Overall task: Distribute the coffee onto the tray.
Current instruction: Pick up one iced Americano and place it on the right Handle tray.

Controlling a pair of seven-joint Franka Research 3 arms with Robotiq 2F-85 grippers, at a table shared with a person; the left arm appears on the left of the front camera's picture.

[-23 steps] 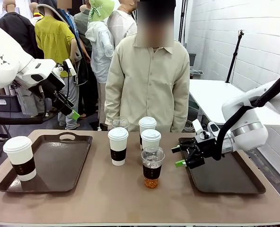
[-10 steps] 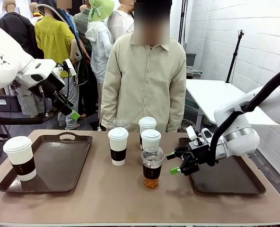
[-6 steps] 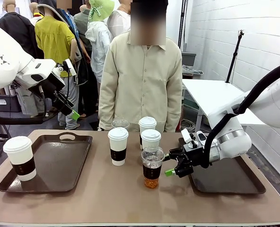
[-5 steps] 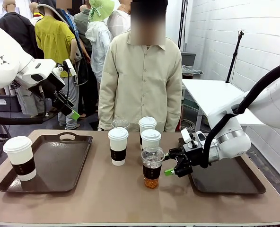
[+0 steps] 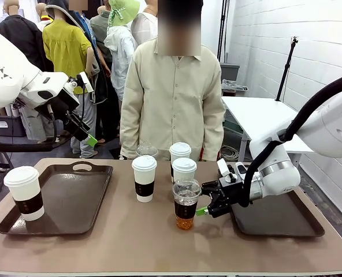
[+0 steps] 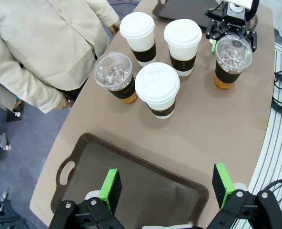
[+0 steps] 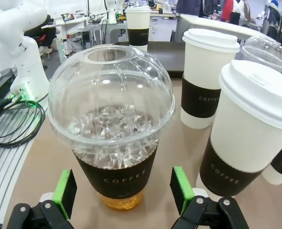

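The fingers point(image 7: 65, 190) of the right gripper point(image 5: 203, 199) stand spread on either side of the clear dome-lidded cup point(image 5: 186, 203), not touching it, apparently lined up to grasp it where it stands on the table point(image 5: 130, 236), near the right tray point(image 5: 286, 222).

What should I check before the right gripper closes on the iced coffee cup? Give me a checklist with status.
1. Right gripper open: ok, pads apart.
2. Dome-lidded cup centred between the pads: ok.
3. Cup upright, lid on: ok.
4. Nearest white cup clear of the finger: cannot tell, it stands close.
5. Right tray beside the cup: ok.
6. Left gripper away, over the left tray: ok.
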